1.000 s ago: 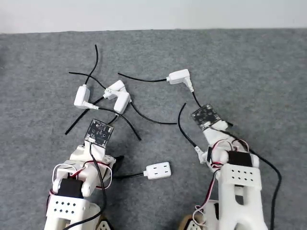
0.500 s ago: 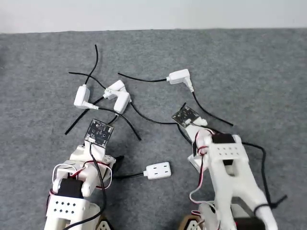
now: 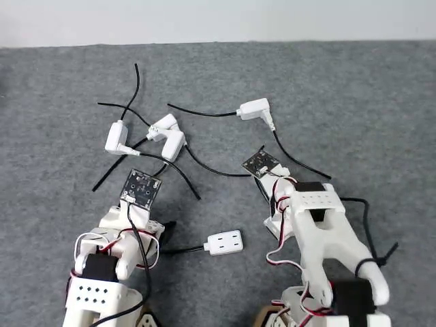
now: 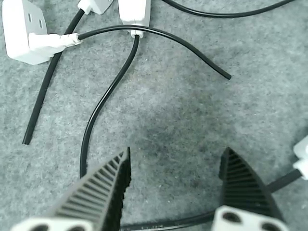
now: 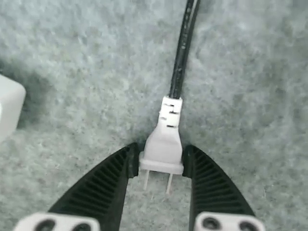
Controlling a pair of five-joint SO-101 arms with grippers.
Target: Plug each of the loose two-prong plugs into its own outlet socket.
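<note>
The plug (image 5: 162,149) I'm after lies flat on the grey mat (image 3: 354,102) under my right arm's wrist. Its long axis is in line with the right gripper (image 5: 161,159). The two prongs point back toward the gripper's base, and its black cord (image 5: 182,53) runs straight away from it. From above I judge that axis to run roughly 11 to 5 o'clock, prongs at the 5 end. The right gripper's jaws are part open, one black finger (image 5: 118,173) beside each flank of the plug's white body, so I read it as not yet clamped on. At about 9 o'clock from that wrist, between the two arms, a white socket block (image 3: 225,242) lies with its own cord trailing toward 9. My left gripper (image 4: 177,154) hangs over bare mat with its jaws spread wide and nothing between them, and a cluster of white sockets (image 3: 174,143) sits out toward 12 o'clock from it. A second ago my right arm stood farther toward 3 o'clock and the plug lay exposed beside its wrist. It has since swung toward 9 and come over the plug, while the left arm and the sockets have not shifted.
</note>
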